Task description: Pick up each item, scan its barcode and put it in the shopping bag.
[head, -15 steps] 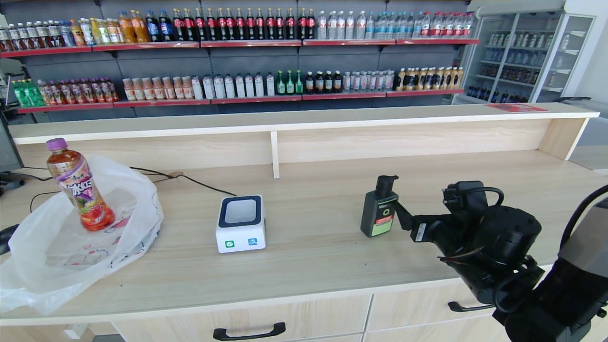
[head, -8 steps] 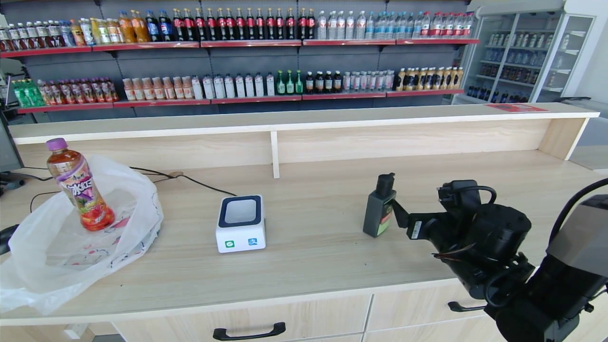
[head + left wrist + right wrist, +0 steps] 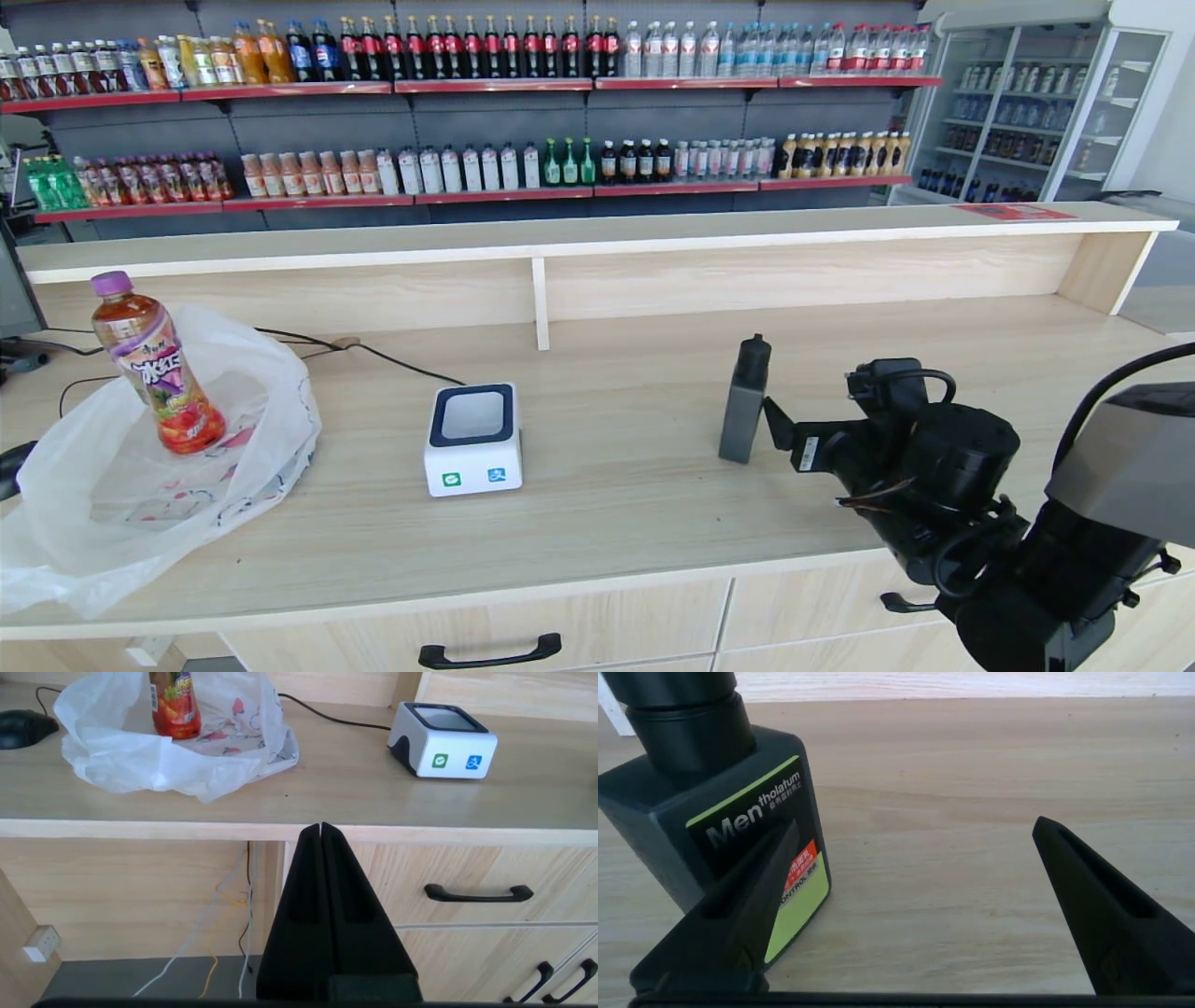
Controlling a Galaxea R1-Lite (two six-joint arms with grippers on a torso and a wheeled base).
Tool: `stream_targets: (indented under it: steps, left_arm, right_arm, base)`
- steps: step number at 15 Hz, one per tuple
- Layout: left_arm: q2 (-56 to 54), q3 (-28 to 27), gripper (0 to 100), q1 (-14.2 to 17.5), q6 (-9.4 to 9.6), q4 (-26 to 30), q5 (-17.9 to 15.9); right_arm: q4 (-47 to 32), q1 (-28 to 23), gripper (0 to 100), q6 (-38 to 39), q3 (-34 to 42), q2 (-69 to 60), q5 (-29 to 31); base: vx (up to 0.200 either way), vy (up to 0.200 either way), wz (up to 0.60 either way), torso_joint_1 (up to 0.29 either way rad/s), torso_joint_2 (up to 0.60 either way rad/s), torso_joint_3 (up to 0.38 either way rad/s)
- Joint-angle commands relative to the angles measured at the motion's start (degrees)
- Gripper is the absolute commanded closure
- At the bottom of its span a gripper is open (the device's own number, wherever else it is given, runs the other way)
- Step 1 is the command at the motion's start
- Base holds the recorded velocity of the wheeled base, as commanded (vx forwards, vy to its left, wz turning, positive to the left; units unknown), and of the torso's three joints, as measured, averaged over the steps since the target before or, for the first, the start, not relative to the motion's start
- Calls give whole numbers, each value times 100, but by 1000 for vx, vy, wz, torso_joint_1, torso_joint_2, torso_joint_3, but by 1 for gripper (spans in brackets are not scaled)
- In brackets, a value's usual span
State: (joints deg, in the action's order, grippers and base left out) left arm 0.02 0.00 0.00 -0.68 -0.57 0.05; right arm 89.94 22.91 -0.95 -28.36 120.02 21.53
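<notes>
A dark grey pump bottle (image 3: 744,401) stands upright on the wooden counter (image 3: 607,485), right of the white scanner (image 3: 473,439). My right gripper (image 3: 771,422) is open just to its right. In the right wrist view one finger (image 3: 747,905) lies against the labelled face of the dark bottle (image 3: 719,831), and the other finger stands well apart. At the counter's left end a tea bottle (image 3: 154,364) stands in the open white shopping bag (image 3: 140,485). My left gripper (image 3: 322,833) is shut, in front of the counter's front edge, with the shopping bag (image 3: 140,751) and scanner (image 3: 439,739) beyond it.
A black cable (image 3: 373,355) runs behind the scanner toward the bag. A raised ledge with a divider (image 3: 539,303) backs the counter. Drawers with black handles (image 3: 490,651) sit under the front edge. Drink shelves (image 3: 495,84) fill the far wall.
The dark bottle has turned on the spot, so its label no longer faces the head camera. My right gripper has crept left toward it.
</notes>
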Motion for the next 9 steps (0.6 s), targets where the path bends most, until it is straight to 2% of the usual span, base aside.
stream_targets:
  steps: [1,9]
  left_arm:
    - [-2,0,100,0,-2,-4,4]
    - [-2,0,100,0,7,-57,4]
  right_arm:
    - [6,3,0,-2,-38,101,0]
    - [6,-120,0,7,-179,400,0]
  base:
    - [0,0,0,0,0,0]
    - [0,0,0,0,0,0]
